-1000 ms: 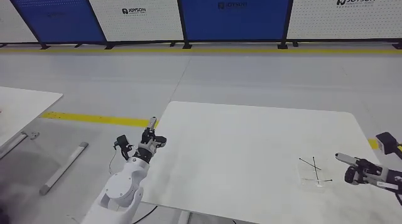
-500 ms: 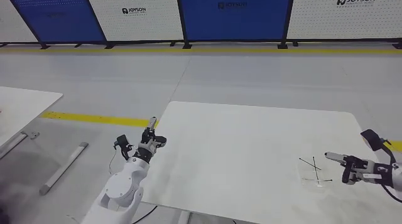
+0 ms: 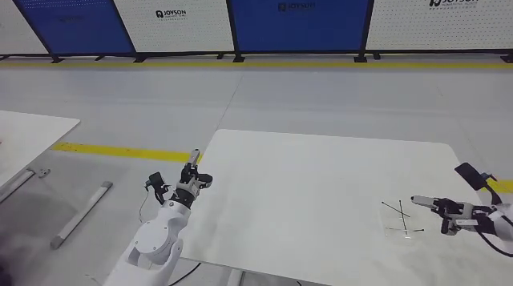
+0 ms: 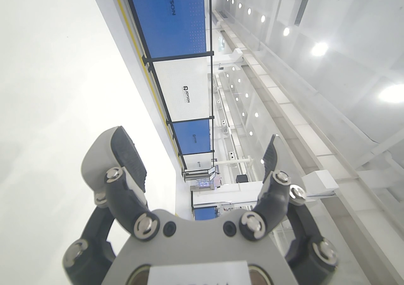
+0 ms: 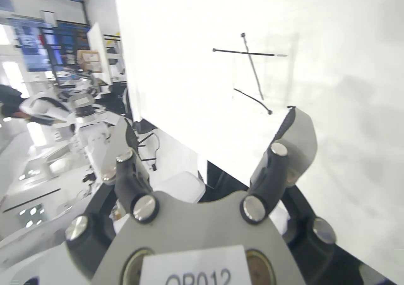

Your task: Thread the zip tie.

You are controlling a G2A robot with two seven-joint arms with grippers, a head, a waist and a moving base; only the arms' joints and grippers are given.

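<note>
Your left gripper (image 3: 192, 164) sits released at the left edge of the desk (image 3: 304, 206), fingers spread, holding nothing. Toward the right edge, three black zip ties (image 5: 248, 52) lie flat on the desk: two crossed, with a third, curved one just beside them. Expect each tie to be very light, thin, flexible along its length and slick, so it is likely to slide under a pressing finger. The best hold is probably on the strap near the square head, leaving the tapered tail free for threading. Your right gripper (image 5: 208, 119) is released and empty, near the ties. Compared with one second ago, the right arm has advanced leftward toward the ties; the left arm has not moved.
</note>
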